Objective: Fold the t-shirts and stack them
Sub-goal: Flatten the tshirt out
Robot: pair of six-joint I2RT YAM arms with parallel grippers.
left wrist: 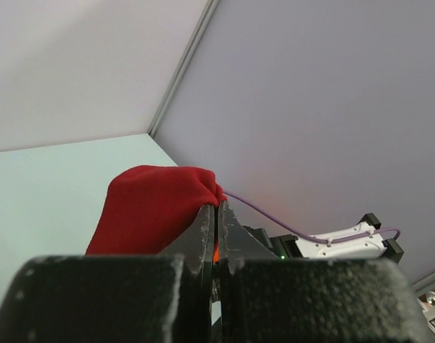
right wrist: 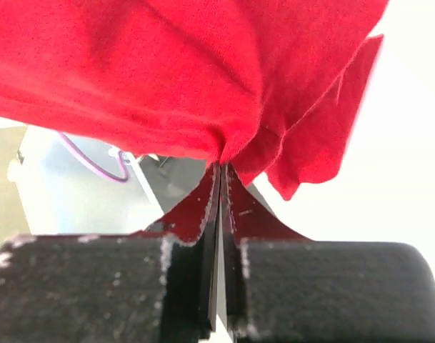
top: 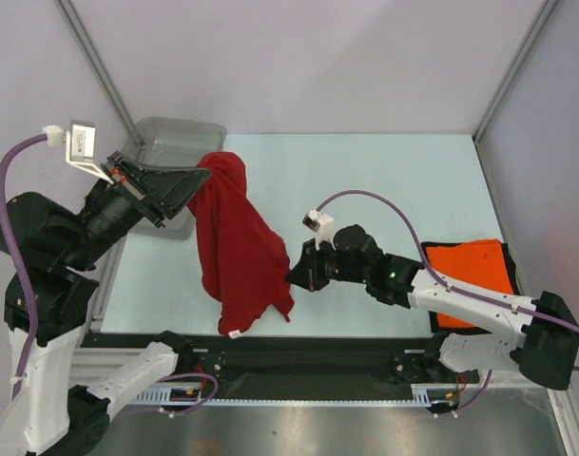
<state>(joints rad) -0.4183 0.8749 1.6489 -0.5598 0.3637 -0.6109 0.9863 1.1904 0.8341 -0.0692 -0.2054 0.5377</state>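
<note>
The dark red t-shirt [top: 234,242] hangs in the air over the left half of the table. My left gripper [top: 204,173] is shut on its top corner, held high; the left wrist view shows the cloth [left wrist: 149,211] bunched at the fingertips [left wrist: 218,202]. My right gripper [top: 291,276] is shut on the shirt's lower right edge; the right wrist view shows red cloth [right wrist: 167,78] pinched at the tips [right wrist: 221,166]. The bright orange t-shirt [top: 472,275] lies folded flat at the table's right edge, partly under my right arm.
A translucent grey plastic tub [top: 170,152] stands at the table's back left, partly behind my left gripper. The pale table [top: 384,180] is bounded by white walls at the back and sides. A black rail [top: 299,356] runs along the near edge.
</note>
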